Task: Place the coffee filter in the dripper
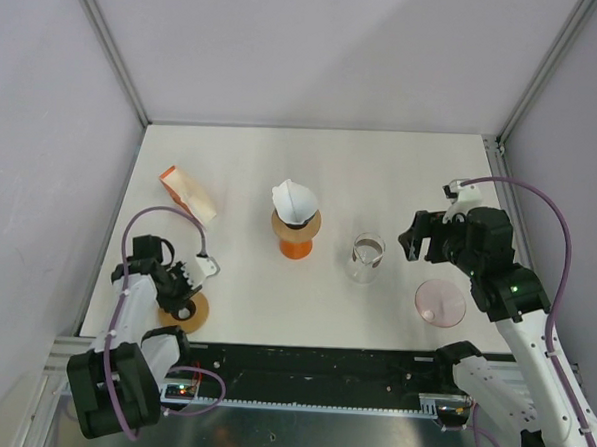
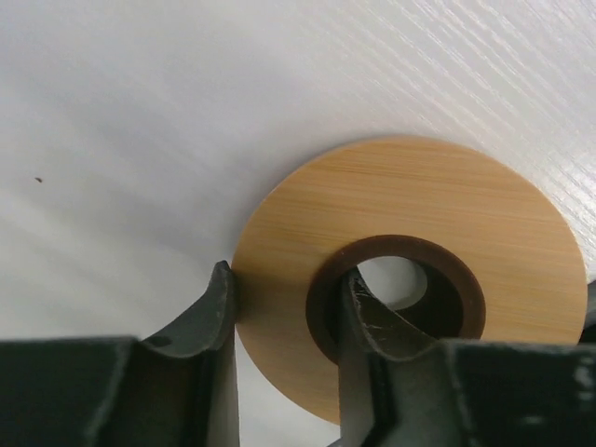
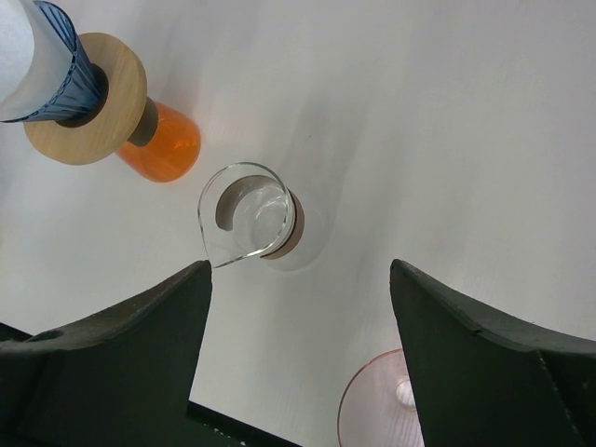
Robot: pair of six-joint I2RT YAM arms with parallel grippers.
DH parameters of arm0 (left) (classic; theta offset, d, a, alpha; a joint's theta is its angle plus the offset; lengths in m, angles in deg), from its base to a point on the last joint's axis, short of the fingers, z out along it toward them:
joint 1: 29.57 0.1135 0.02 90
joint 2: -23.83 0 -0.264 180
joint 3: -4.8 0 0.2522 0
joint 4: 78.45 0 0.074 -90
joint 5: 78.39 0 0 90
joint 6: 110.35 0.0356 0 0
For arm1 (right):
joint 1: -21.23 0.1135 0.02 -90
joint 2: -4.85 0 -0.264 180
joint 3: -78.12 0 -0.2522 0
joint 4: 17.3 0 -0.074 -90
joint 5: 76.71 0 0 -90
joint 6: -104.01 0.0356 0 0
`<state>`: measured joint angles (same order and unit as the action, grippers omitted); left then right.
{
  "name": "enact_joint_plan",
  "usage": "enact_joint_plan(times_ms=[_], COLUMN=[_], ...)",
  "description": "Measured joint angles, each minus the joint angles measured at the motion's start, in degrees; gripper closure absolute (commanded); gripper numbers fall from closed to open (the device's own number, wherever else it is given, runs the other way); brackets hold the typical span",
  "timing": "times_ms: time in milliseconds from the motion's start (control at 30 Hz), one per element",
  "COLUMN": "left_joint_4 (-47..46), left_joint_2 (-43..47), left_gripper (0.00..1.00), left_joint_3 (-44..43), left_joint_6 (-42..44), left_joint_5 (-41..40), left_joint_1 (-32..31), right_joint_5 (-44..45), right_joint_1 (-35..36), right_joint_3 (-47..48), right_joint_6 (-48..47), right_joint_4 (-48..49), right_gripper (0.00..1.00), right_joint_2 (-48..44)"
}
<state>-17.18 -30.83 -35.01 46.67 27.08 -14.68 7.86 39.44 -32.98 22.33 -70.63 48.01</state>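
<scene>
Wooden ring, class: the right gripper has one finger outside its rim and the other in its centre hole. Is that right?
No. It is the left gripper, not the right, that has one finger outside the rim of the wooden ring and the other in its centre hole; the left wrist view shows it.

You're looking at a robot test cell in a lab. Plain grey panels (image 1: pixel 318 44) on aluminium posts (image 1: pixel 110 45) box in the white table (image 1: pixel 401 169), and a black mounting rail (image 1: pixel 311 369) spans the bottom edge.
</scene>
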Motion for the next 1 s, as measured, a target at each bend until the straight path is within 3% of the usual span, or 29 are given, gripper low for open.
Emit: enact_joint_plan(times_ms=[100, 333, 733, 833, 1000], left_joint_4=[0.5, -0.3, 1.1, 2.7, 3.6], left_joint_2=[1.1, 6.5, 3.3, 1.8, -2.5], left_gripper=[0.99, 1.0, 1.0, 1.0, 1.0], left_joint_3=[0.0, -1.5, -26.6, -33.1, -46.9], left_joint_6=[-0.4, -5.1, -22.6, -26.4, -33.4], left_joint_5=[0.4, 7.7, 9.7, 9.3, 6.5], left_joint_1=[0.0, -0.2, -0.8, -5.2, -20.3], right_joint_5=[0.0, -2.0, -6.0, -5.8, -6.1], right_joint_1=[0.0, 0.0, 1.2, 1.1, -2.3], right_joint_3=[0.0, 0.0, 0.2, 0.9, 1.7], right_joint_6=[0.3, 3.8, 10.2, 10.5, 10.7], right_joint_4=[0.0, 0.4, 3.1, 3.1, 3.1], right_gripper=[0.18, 0.18, 0.17, 0.17, 0.17], right_joint_2=[0.3, 1.7, 5.6, 6.9, 8.9])
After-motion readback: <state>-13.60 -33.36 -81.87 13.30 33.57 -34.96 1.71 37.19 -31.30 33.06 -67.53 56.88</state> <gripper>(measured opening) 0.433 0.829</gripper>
